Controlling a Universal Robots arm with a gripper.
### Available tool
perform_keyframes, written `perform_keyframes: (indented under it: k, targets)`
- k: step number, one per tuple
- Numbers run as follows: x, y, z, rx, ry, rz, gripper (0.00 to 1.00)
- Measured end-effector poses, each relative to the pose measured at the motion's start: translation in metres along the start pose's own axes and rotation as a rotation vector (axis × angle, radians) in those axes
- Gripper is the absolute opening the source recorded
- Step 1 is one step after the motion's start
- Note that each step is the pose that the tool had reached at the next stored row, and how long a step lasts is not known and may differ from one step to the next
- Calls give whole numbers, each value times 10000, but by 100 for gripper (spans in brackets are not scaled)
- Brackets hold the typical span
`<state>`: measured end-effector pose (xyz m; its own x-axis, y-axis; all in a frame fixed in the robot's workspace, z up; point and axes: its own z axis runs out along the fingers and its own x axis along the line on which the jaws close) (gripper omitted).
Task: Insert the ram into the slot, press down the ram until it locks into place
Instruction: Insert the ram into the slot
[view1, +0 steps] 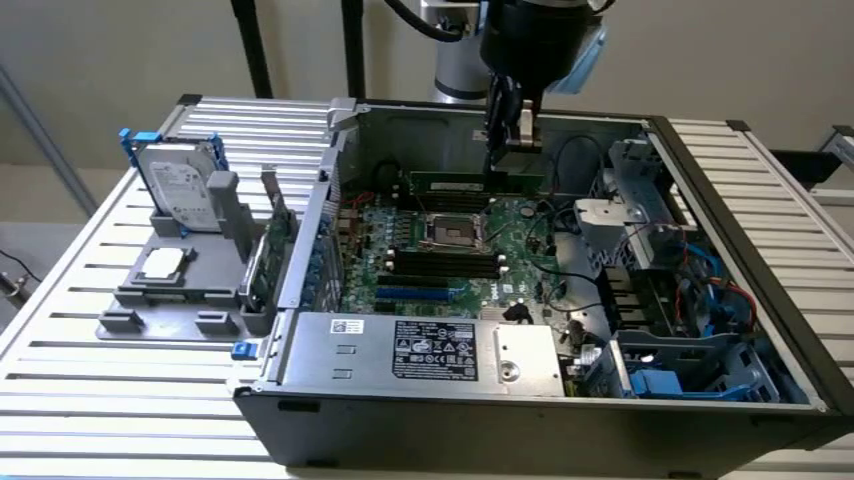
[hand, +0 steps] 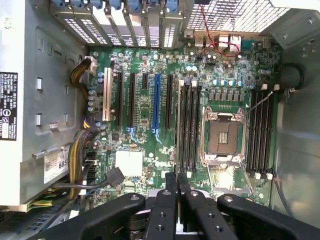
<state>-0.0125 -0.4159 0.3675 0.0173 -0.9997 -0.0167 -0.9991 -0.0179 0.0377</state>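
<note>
Though contact is hard to see, the gripper clamps the ram (held level) inside the case, over the motherboard.

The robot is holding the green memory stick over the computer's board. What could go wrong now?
1. The gripper pinches the ram at one spot, not at both ends. Pressed down, it might tilt, so one end may not lock.
2. The memory slots are thin and sit right beside the CPU socket. If the ram comes down a bit off, it could miss its slot and bump the socket.
</note>
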Motion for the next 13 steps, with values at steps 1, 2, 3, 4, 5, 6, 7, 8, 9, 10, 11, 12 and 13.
perform_keyframes:
  k: [1,2,3,4,5,6,7,8,9,10,11,12,13]
  targets:
    - [-16,2,18,1,-1,22,13]
    - [-30,5,37,1,-2,45,13]
    - [-44,10,55,1,-3,73,13]
    - [-59,14,75,2,-5,104,13]
    - [-73,19,94,2,-5,137,13]
    - [-86,24,112,3,-6,171,13]
    - [-99,29,130,2,-5,212,13]
    - [-112,35,150,4,-1,257,13]
    - [-124,40,168,5,4,301,13]
    - [-136,46,186,5,10,344,13]
    - [-148,52,205,6,17,386,13]
    - [-158,60,224,6,26,425,13]
    - [-165,70,243,7,33,461,13]
